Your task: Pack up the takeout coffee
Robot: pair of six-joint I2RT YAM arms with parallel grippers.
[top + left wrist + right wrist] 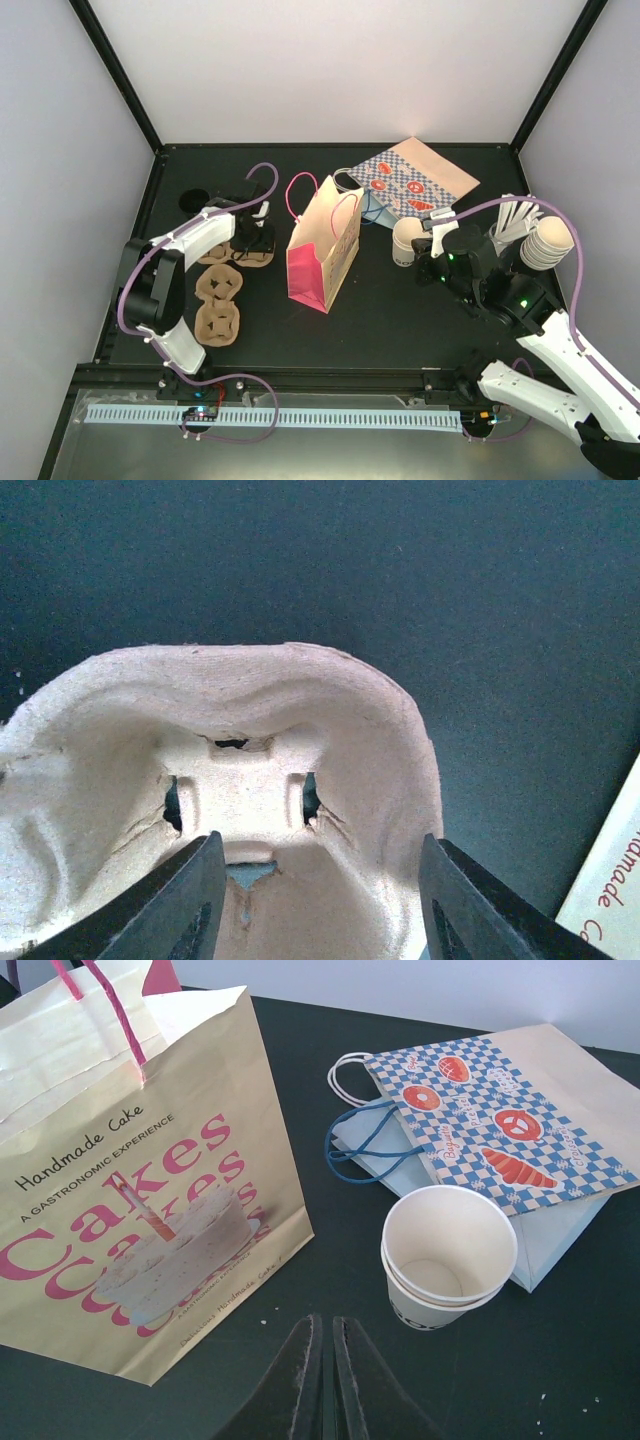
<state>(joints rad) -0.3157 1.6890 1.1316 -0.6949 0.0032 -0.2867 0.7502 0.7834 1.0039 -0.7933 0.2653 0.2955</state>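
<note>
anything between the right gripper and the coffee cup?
Nothing. The right wrist view shows only bare black table between the shut right gripper and the white paper cup.

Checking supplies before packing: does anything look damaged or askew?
The cardboard cup carrier below the left pincer has small tears around its centre slits. The white cup looks like two, nested slightly crooked.

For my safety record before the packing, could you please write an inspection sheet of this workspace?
Surface: black table, few pale specks.
Job's things: small white paper cup upright, empty, beside upright cream-and-pink paper bag, not inside.
Clutter: brown pulp cup carriers; flat blue-checked paper bag; stack of nested cream cups.
Grippers: left gripper astride a carrier pocket, grip unclear; right gripper shut, empty.
Cables: purple cables along both arms.
Surroundings: white walls, black frame, metal rail; also a cup of white sticks at right, black round holder at back left.
</note>
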